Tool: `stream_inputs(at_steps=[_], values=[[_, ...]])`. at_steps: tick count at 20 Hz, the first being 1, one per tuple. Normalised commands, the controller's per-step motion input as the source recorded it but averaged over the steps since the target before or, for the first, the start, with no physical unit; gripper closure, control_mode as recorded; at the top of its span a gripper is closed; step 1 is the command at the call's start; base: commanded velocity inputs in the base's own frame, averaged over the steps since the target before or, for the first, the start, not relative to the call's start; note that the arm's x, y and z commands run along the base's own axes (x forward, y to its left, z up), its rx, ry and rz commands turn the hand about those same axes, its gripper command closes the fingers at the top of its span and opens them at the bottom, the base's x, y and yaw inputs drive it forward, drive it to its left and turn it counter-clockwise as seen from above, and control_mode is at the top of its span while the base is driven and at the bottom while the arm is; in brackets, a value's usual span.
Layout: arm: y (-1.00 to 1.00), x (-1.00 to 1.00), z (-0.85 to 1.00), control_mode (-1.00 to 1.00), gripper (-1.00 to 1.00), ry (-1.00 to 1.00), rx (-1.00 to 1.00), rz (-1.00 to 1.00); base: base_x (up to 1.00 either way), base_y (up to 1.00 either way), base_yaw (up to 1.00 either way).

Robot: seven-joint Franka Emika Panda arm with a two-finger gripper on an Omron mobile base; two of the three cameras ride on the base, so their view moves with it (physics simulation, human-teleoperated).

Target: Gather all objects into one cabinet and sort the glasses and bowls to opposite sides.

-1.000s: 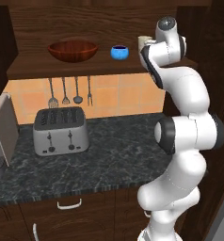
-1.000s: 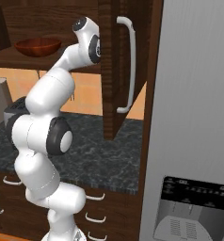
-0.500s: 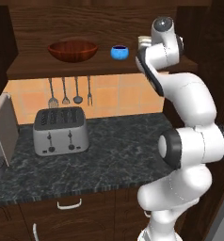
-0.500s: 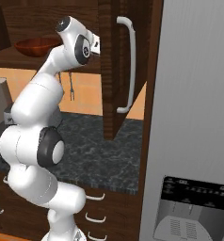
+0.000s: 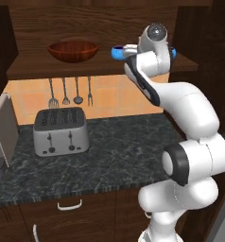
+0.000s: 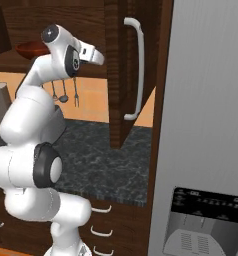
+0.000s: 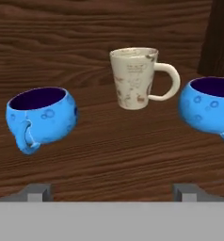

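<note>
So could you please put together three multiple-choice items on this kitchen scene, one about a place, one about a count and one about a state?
1. Where does the reddish-brown bowl sit?
A. on the cabinet shelf
B. on the counter
C. on the toaster

2. How many blue cups does the hand view show?
A. one
B. two
C. three

3. How does the cream mug stand?
A. on its side
B. upside down
C. upright

Answers:
1. A: the bowl rests on the wooden shelf above the toaster.
2. B: a left blue cup and a right blue cup flank the mug.
3. C: its mouth faces up and its handle points toward the right cup.
</note>
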Motion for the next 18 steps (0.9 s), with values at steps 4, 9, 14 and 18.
stream_inputs(at_steps=[4,9,14,18], values=[[0.52,0.0,0.05,-1.0,-1.0,0.0,-0.01,0.32,0.0,0.0,0.0],[0.43,0.26,0.1,-1.0,-1.0,0.0,-0.04,0.2,0.0,0.0,0.0],[0.39,0.46,0.0,-1.0,-1.0,0.0,-0.06,0.09,0.0,0.0,0.0],[0.16,0.48,0.0,-1.0,-1.0,0.0,-0.04,0.0,0.0,0.0,0.0]])
